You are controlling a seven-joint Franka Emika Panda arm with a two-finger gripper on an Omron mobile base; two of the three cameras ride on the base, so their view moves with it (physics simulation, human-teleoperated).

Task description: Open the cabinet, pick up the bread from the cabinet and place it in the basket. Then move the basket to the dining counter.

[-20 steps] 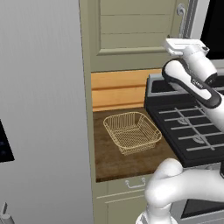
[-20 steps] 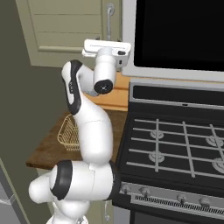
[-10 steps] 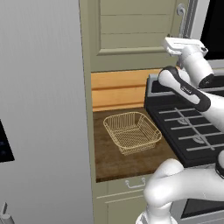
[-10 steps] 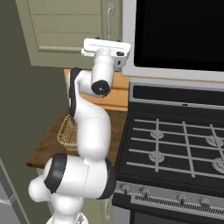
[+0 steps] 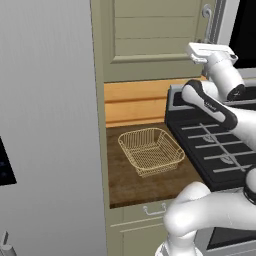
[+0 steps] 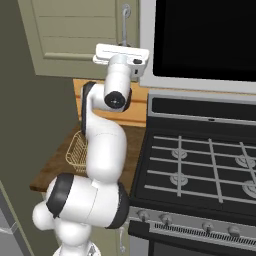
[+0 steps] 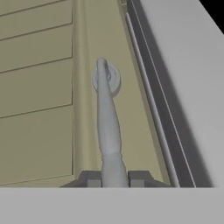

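Dark two-finger claw [image 7: 113, 178] now clamped on curved silver bar handle [image 7: 107, 118], open a second ago. Beyond it, olive-green cabinet door [image 5: 155, 40] not yet open. Well below claw, tan-gold wire basket [image 5: 151, 150] on worktop. Grip made; pull likely next. Bread presumably inside.

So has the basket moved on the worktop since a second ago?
No. The basket sits at the same spot on the worktop, beside the stove.

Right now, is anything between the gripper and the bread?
Yes: the cabinet door is shut, so no bread is visible. The gripper is shut on the handle, ready to pull.
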